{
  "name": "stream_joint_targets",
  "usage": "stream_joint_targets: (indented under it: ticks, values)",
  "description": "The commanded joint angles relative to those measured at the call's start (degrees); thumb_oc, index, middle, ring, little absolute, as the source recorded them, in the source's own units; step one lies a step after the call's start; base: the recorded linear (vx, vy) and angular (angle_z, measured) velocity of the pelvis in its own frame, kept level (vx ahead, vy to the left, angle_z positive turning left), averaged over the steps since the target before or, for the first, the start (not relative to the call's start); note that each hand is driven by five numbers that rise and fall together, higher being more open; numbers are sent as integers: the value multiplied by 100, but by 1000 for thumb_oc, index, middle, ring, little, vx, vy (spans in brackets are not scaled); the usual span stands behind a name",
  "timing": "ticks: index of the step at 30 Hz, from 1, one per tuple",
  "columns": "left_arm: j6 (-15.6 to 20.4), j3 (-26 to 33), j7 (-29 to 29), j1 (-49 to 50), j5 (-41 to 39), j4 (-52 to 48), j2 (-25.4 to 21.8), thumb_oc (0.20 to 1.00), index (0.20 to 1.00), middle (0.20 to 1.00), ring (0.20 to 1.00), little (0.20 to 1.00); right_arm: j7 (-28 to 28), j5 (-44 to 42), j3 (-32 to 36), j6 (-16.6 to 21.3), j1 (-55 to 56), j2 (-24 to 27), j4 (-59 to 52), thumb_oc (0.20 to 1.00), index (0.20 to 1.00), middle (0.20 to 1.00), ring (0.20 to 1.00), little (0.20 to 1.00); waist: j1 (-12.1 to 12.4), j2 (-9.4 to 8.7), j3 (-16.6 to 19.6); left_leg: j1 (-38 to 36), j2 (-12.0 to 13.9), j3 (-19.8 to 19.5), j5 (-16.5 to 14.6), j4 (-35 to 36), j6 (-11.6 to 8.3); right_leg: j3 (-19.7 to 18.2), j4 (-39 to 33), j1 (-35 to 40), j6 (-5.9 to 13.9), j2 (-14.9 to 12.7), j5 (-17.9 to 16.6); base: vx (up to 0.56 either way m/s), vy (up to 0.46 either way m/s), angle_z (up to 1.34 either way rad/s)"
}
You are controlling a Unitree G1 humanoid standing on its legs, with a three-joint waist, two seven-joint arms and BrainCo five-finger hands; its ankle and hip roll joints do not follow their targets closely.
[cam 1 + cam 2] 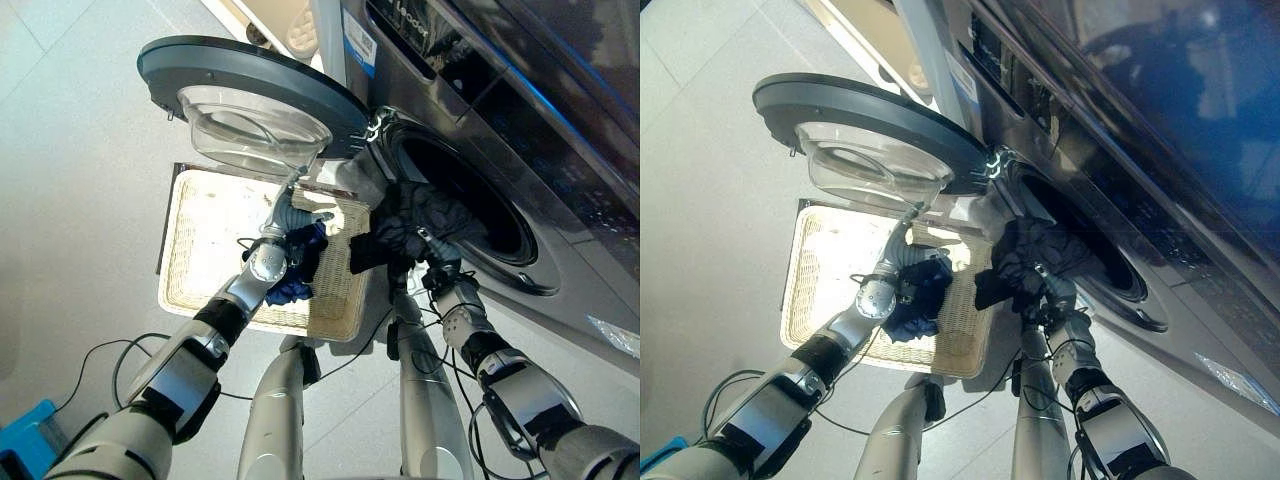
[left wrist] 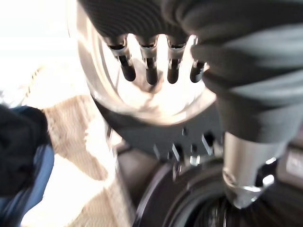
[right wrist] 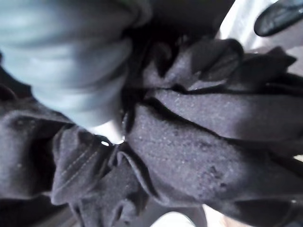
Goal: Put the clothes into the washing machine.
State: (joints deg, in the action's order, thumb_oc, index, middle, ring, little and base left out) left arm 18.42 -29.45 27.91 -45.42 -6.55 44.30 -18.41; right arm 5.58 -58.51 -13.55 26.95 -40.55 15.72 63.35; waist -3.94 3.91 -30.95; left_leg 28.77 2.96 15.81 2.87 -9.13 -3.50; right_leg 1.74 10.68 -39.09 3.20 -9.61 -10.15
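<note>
The dark grey washing machine (image 1: pixel 500 90) stands with its round door (image 1: pixel 250 75) swung open to the left. A black garment (image 1: pixel 420 222) hangs bunched over the lower lip of the drum opening (image 1: pixel 480 190), part inside and part drooping out. My right hand (image 1: pixel 442 272) is pressed into it from below; the right wrist view has the garment (image 3: pixel 199 142) wrapped round the hand's cover (image 3: pixel 80 71). My left hand (image 1: pixel 290 215) is open, its fingers (image 2: pixel 149 66) straight and pointing at the door's glass bowl. Beneath its wrist a blue and dark cloth (image 1: pixel 297 275) lies in the wicker basket (image 1: pixel 180 250).
The basket sits on the pale floor right beside the machine, under the open door. A blue box (image 1: pixel 25 445) is at the lower left, and a white shelf with shoes stands behind the door. Open floor stretches to the left.
</note>
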Motion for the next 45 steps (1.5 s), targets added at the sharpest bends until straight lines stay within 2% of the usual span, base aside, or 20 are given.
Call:
stream_joint_targets:
  ticks: [1, 8, 15, 17, 19, 26, 27, 29, 31, 33, 34, 35, 36, 37, 38, 39, 40, 42, 44, 45]
  values:
    - [402, 400, 492, -40, -214, -1, 204, 1000, 1000, 1000, 1000, 1000, -274, -190, 251, 622, -439, 231, -145, 200, 200, 200, 200, 200, -48, 479, 116, 555, -362, -100, -165, -446, -190, 640, 579, -20, 285, 169, 799, 14, -32, 1]
    - [576, 576, 630, 286, -381, 51, 41, 1000, 1000, 1000, 1000, 1000, -785, -343, 736, 807, -817, 747, -30, 200, 200, 200, 200, 200, 101, 461, 116, 717, -387, -216, -254, -644, -185, 813, 757, -124, 315, 80, 838, 16, -53, 4]
    - [663, 582, 191, 735, -671, -78, -336, 1000, 1000, 1000, 1000, 1000, -1432, -385, 1140, 746, -1288, 1629, 107, 200, 200, 200, 200, 200, 295, 410, 116, 1011, -416, -373, -380, -842, -115, 992, 936, -359, 359, 7, 832, 0, -78, 12]
    - [649, 535, 139, 824, -687, -173, -414, 1000, 1000, 1000, 1000, 1000, -1510, -667, 1183, 728, -1385, 1805, 98, 200, 200, 200, 200, 200, 324, 412, 116, 1016, -419, -398, -449, -887, -111, 1010, 979, -360, 372, -1, 879, 18, -58, 11]
    - [670, 453, 114, 1004, -722, -397, -576, 1000, 1000, 1000, 1000, 1000, -1498, -1475, 1368, 813, -1548, 2017, 25, 200, 200, 200, 200, 200, 374, 417, 116, 1054, -404, -417, -495, -933, -99, 1052, 1042, -406, 380, -37, 889, 16, -44, 9]
    - [429, 136, 343, 1249, -843, -1113, -773, 1000, 1000, 1000, 1000, 1000, -1275, -4076, 2040, 2135, -1914, 2060, -493, 200, 200, 200, 200, 200, 435, 446, 116, 1051, -370, -423, -547, -962, -75, 1108, 1187, -458, 399, -105, 889, 3, 7, 5]
    - [386, 95, 367, 1258, -861, -1190, -803, 1000, 1000, 1000, 1000, 1000, -1275, -4271, 2087, 2328, -1978, 2082, -550, 200, 200, 200, 200, 200, 445, 453, 116, 1045, -362, -412, -554, -966, -72, 1126, 1210, -460, 404, -128, 889, 0, 0, 0]
    - [377, 89, 372, 1251, -869, -1205, -813, 1000, 1000, 1000, 1000, 1000, -1281, -4310, 2092, 2375, -1995, 2088, -552, 200, 200, 200, 200, 200, 446, 452, 116, 1056, -361, -410, -543, -963, -70, 1127, 1205, -471, 403, -130, 876, 0, 0, 0]
    - [320, -33, 442, 1311, -951, -1351, -871, 1000, 1000, 1000, 1000, 1000, -1338, -4740, 2205, 2882, -2134, 2233, -683, 200, 200, 200, 200, 200, 435, 457, 116, 1026, -332, -378, -549, -969, -76, 1145, 1227, -454, 416, -169, 868, 11, 32, -2]
    - [320, -33, 442, 1311, -951, -1351, -871, 1000, 1000, 1000, 1000, 1000, -1338, -4740, 2205, 2882, -2134, 2233, -683, 200, 200, 200, 200, 200, 435, 457, 116, 1026, -332, -378, -549, -969, -76, 1145, 1227, -454, 416, -169, 868, 4, 12, -3]
    - [298, -106, 442, 1371, -1034, -1384, -899, 1000, 1000, 1000, 1000, 1000, -1393, -4816, 2256, 3134, -2217, 2429, -601, 200, 200, 200, 200, 200, 438, 459, 116, 978, -307, -355, -544, -959, -87, 1160, 1243, -424, 431, -205, 854, 11, 30, -5]
    - [272, -125, 433, 1367, -1069, -1403, -904, 1000, 1000, 1000, 1000, 1000, -1564, -4628, 2248, 3130, -2226, 2466, -544, 200, 200, 200, 200, 200, 436, 462, 116, 962, -303, -341, -543, -957, -87, 1163, 1242, -414, 433, -214, 852, 15, 41, -6]
    - [259, -142, 440, 1373, -1101, -1403, -888, 1000, 1000, 1000, 1000, 1000, -1968, -4251, 2227, 3002, -2212, 2513, -503, 200, 200, 200, 200, 200, 425, 455, 116, 941, -296, -325, -543, -948, -87, 1169, 1234, -403, 435, -225, 843, 0, 0, 0]
    - [263, -149, 436, 1374, -1096, -1395, -874, 1000, 1000, 1000, 1000, 1000, -2171, -3984, 2222, 2848, -2208, 2534, -489, 758, 758, 758, 758, 758, 425, 454, 116, 925, -295, -317, -539, -938, -88, 1172, 1222, -389, 438, -229, 838, 6, 17, -5]
    - [269, -150, 428, 1373, -1100, -1389, -869, 1000, 1000, 1000, 1000, 1000, -2272, -3836, 2211, 2726, -2206, 2546, -461, 1000, 1000, 1000, 1000, 1000, 425, 454, 116, 917, -294, -310, -537, -936, -91, 1176, 1215, -380, 439, -233, 836, 27, 20, -7]
    - [268, -160, 389, 1362, -1122, -1360, -848, 1000, 1000, 1000, 1000, 1000, -2745, -3193, 2131, 2100, -2172, 2582, -386, 1000, 1000, 1000, 1000, 1000, 425, 459, 116, 837, -287, -296, -594, -938, -102, 1172, 1230, -315, 458, -237, 900, 8, 21, -5]
    - [265, -151, 384, 1346, -1118, -1360, -845, 1000, 1000, 1000, 1000, 1000, -2834, -3073, 2116, 1964, -2182, 2583, -402, 1000, 1000, 1000, 1000, 1000, 423, 459, 116, 865, -289, -287, -554, -928, -93, 1177, 1209, -339, 443, -239, 859, 7, 22, -4]
    - [237, -132, 342, 1327, -1094, -1338, -819, 1000, 1000, 1000, 1000, 1000, -3025, -2652, 1981, 1093, -2103, 2609, -305, 1000, 1000, 1000, 1000, 1000, 423, 448, 116, 828, -285, -277, -581, -932, -97, 1180, 1219, -311, 454, -244, 892, 0, 0, 0]
    - [237, -132, 342, 1327, -1094, -1338, -819, 1000, 1000, 1000, 1000, 1000, -3025, -2652, 1981, 1093, -2103, 2609, -305, 1000, 1000, 1000, 1000, 1000, 423, 448, 116, 828, -285, -277, -581, -932, -97, 1180, 1219, -311, 454, -244, 892, -12, 2, -2]
    - [150, -107, 331, 1201, -1088, -1248, -815, 1000, 1000, 1000, 1000, 1000, -3528, -1488, 1662, -109, -2062, 2700, 145, 1000, 1000, 1000, 1000, 1000, 428, 418, 116, 843, -268, -235, -512, -877, -82, 1215, 1143, -317, 435, -249, 830, 0, 0, 0]
